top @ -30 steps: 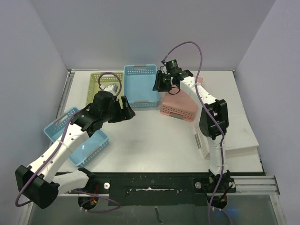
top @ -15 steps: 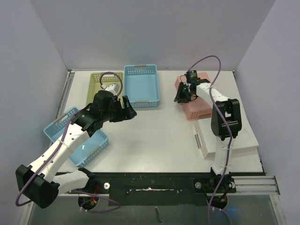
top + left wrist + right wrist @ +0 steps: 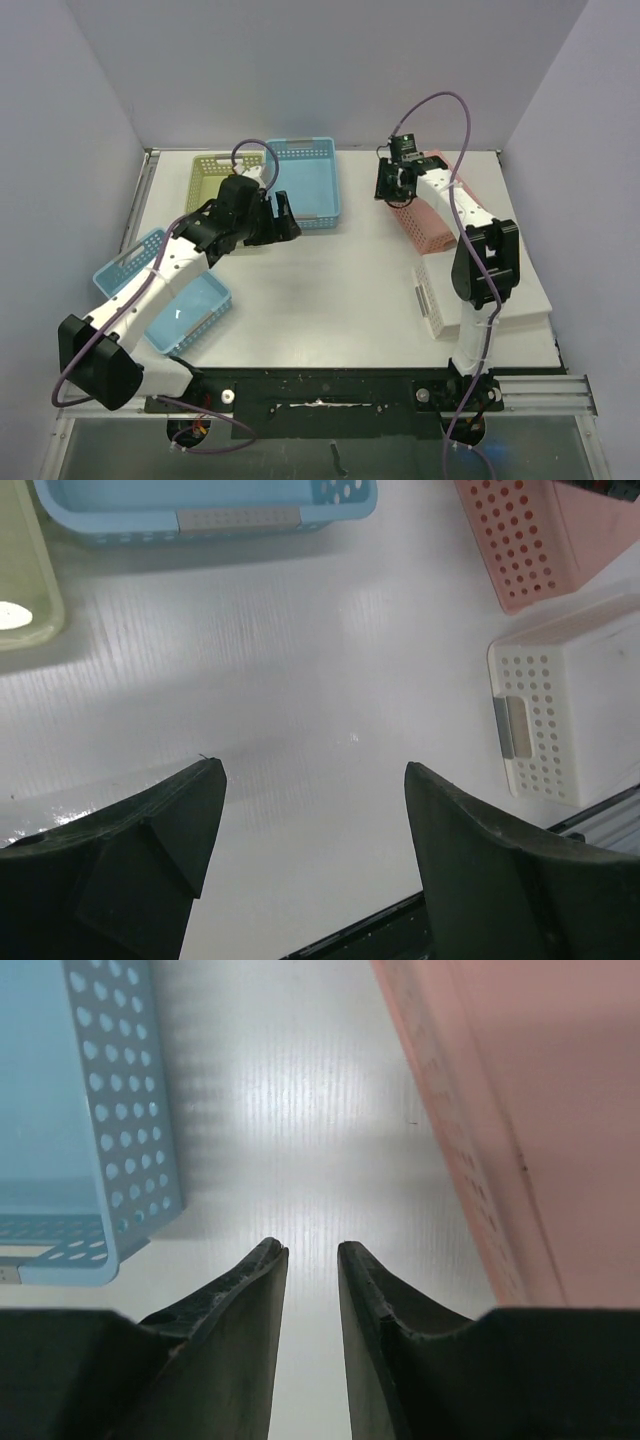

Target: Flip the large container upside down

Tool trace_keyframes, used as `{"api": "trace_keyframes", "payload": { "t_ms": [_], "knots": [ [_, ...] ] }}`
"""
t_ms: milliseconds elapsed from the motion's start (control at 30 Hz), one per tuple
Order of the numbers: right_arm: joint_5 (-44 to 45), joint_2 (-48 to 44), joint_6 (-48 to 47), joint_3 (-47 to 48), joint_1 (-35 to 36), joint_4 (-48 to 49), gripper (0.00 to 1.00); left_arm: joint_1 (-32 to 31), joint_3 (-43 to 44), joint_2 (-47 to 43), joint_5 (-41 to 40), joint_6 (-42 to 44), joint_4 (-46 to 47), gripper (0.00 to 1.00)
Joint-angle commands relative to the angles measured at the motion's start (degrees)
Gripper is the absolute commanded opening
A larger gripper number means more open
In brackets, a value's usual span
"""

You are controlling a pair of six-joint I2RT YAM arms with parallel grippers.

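The right hand [image 3: 312, 1250], a little open and empty, hangs beside the pink basket [image 3: 520, 1110] at the far edge of the table [image 3: 330, 290], maybe to grab it. The left hand [image 3: 315, 770] is wide open.

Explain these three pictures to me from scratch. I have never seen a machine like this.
These are two robot arms bolted at the near edge of a white table. One picture looks down from above and behind them. The other two come from a camera on each wrist, so the dark prongs at the bottom are that arm's own fingers.

Five plastic baskets lie on the table: the back blue basket, the yellow-green basket beside it, the near blue basket at the left, the pink basket at the right, and the white basket in front of it.

The left gripper is wide open. The right gripper, between the back blue basket and the pink basket, shows only a narrow gap. Neither holds anything.
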Motion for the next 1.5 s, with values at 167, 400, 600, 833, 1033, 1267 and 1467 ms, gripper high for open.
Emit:
{"api": "trace_keyframes", "payload": {
  "t_ms": [167,400,600,833,1033,1267,1467],
  "knots": [
    [1.81,9.55,-4.35,11.84,-3.91,-3.7,0.3,-0.59,9.13,4.57,-8.12,0.95,-0.27,0.72],
    [15.85,11.9,-1.88,16.24,-8.97,-8.53,0.34,-4.09,14.11,10.21,-16.48,3.75,-0.67,0.71],
    [16.78,6.39,-1.14,13.35,-8.27,-7.91,0.34,-6.08,23.56,20.48,-17.85,5.87,-1.96,0.72],
    [11.82,-9.06,-2.09,1.13,-3.22,-2.67,0.65,-6.07,38.6,34.68,-16.4,8.63,-6.37,0.71],
    [8.48,-21.08,-0.48,-10.3,-2.7,-2.26,0.83,-6.03,53.85,48.21,-17.42,9.76,-10.39,0.7],
    [6.34,-33.23,0.46,-21.02,-2.59,-4.03,0.9,-5.43,74.86,65.69,-19.53,11.04,-17.36,0.68],
    [7.01,-39.59,0.13,-25.26,-3.22,-7.0,0.92,-4.85,76.22,69.4,-19.01,11.63,-15.03,0.43]
  ]
}}
